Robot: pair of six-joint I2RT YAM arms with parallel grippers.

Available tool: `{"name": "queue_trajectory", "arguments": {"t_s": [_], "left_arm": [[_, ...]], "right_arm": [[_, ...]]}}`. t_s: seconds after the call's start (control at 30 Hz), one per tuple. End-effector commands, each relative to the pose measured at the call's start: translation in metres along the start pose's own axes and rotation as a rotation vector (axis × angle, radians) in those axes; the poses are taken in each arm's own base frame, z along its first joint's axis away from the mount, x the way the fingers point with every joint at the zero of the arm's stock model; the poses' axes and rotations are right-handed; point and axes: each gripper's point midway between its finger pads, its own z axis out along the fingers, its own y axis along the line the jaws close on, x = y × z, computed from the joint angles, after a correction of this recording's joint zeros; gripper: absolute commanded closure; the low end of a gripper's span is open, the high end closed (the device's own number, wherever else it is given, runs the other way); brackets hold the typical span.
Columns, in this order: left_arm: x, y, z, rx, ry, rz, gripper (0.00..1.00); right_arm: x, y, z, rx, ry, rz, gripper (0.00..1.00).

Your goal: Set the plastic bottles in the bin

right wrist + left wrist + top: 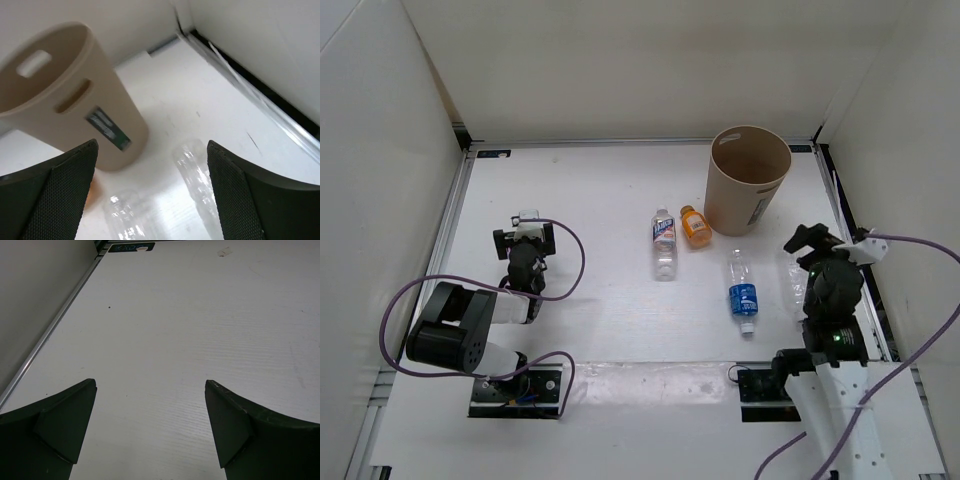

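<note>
My right hand point(151, 146) wide open, clear bottle point(196, 187) near bin point(70, 100) ahead; looks light, slick, crushable. I'd pinch mid-body gently.

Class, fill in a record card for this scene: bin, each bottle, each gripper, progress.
bin: upright, far right of table
orange bottle: just left of bin
white-label bottle: lying left of orange bottle
blue-label bottle: lying nearer the arms
clear bottle: lying under right gripper
left gripper: open, empty
right gripper: open, empty
progress: all four bottles outside bin
</note>
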Motion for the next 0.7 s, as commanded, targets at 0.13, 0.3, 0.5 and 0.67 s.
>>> {"name": "queue_trajectory", "arguments": {"t_s": [0.13,0.3,0.5,0.67], "left_arm": [[-0.008,0.002,0.001,-0.011,-0.021,-0.020,0.00],[-0.009,0.002,0.001,-0.013,-0.024,-0.018,0.00],[-0.008,0.002,0.001,-0.011,-0.024,-0.018,0.00],[-0.008,0.001,0.001,-0.011,-0.023,-0.017,0.00]], "right_arm": [[0.073,-0.046,0.032,0.109,0.509,0.144,0.10],[0.100,-0.069,0.058,0.133,0.795,0.344,0.10],[0.152,-0.070,0.064,0.209,0.960,0.249,0.10],[0.166,-0.069,0.067,0.218,1.005,0.208,0.10]]}}
